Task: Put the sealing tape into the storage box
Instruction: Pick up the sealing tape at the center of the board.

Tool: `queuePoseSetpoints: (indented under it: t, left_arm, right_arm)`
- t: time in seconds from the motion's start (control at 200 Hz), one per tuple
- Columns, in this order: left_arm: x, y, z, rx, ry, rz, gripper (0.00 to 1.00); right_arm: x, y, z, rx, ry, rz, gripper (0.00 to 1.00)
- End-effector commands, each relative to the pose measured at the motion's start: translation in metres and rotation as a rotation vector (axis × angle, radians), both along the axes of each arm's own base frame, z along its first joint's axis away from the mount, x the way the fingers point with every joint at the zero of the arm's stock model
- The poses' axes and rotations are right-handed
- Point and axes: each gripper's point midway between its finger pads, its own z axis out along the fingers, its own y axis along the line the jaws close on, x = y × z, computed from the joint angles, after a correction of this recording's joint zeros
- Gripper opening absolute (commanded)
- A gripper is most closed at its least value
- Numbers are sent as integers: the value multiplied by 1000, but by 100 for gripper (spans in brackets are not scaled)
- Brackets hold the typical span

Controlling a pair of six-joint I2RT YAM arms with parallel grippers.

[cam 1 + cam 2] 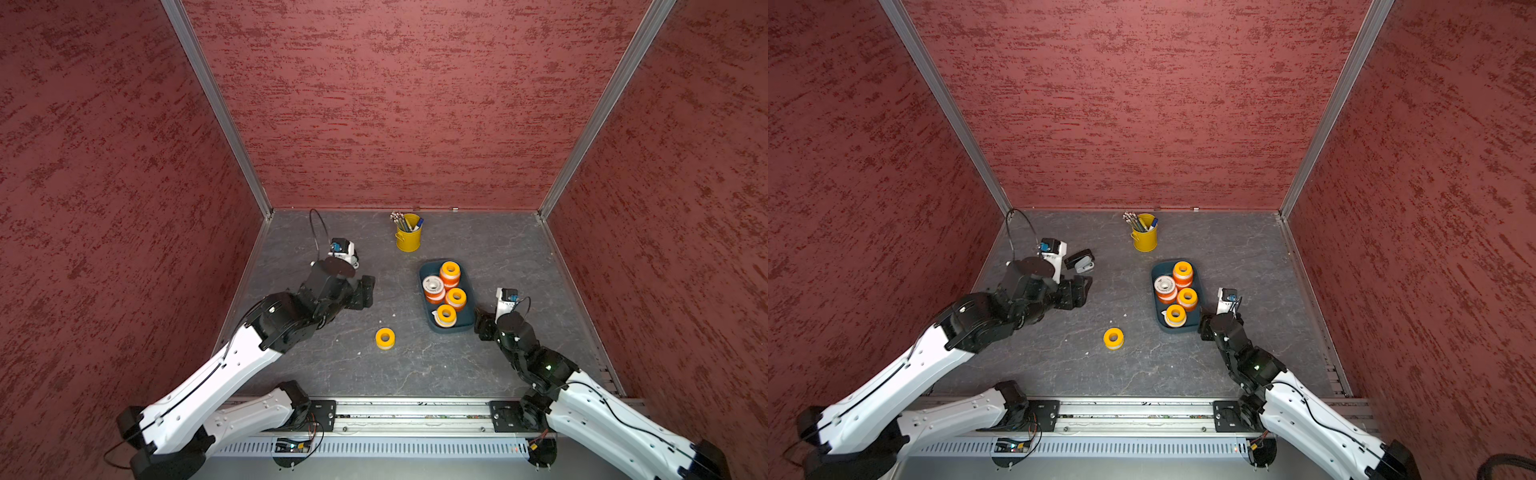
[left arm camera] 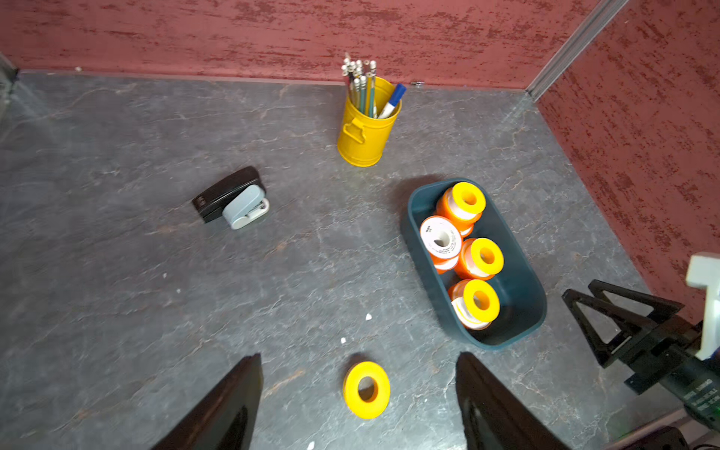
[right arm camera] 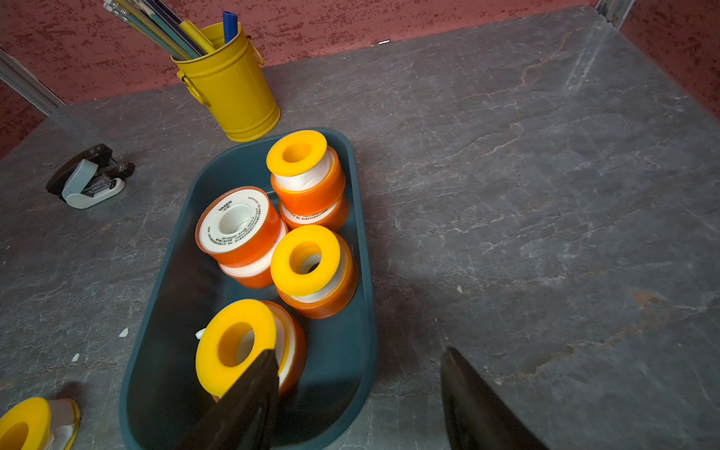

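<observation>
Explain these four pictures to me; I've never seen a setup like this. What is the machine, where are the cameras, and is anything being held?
Two white-and-black robot arms reach over a grey table. Two pictures look down from overhead, side by side; the remaining two come from a camera on each arm's wrist. A teal storage box holds stacked rolls of sealing tape; one yellow roll lies loose on the table. A yellow pen bucket and a black-and-grey stapler-like tool sit farther back. The left fingers and right fingers are spread open and hold nothing.
</observation>
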Motion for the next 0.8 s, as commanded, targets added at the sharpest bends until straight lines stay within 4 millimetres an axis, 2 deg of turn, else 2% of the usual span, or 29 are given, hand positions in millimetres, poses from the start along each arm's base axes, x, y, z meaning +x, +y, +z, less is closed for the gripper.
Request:
queuePoseSetpoints:
  t: [0.0,0.1,0.2,0.366,0.496,0.636,0.721,0.797]
  left_arm:
    - [-17,37,-20,63,35,91,81]
    - [-28,57,-32,78,22,128,81]
    - [-35,68,-41,73,15,145,81]
    - [-42,76,-34,53,-11,152,82]
    - [-44,77,-40,42,-1,154,82]
    - [-48,81,-40,62,-9,169,82]
    - [-49,82,-39,63,-14,175,82]
    - [-49,84,-39,68,-17,179,82]
  right_arm:
    - [3,2,8,17,-26,5,68]
    - [3,3,8,20,-27,7,68]
    - [3,3,8,17,-26,6,69]
    - [4,5,11,8,-33,22,72]
    - [5,8,16,8,-35,35,72]
    - [9,20,40,30,-58,83,72]
    - [13,33,59,55,-79,131,72]
    - [21,46,69,50,-59,169,72]
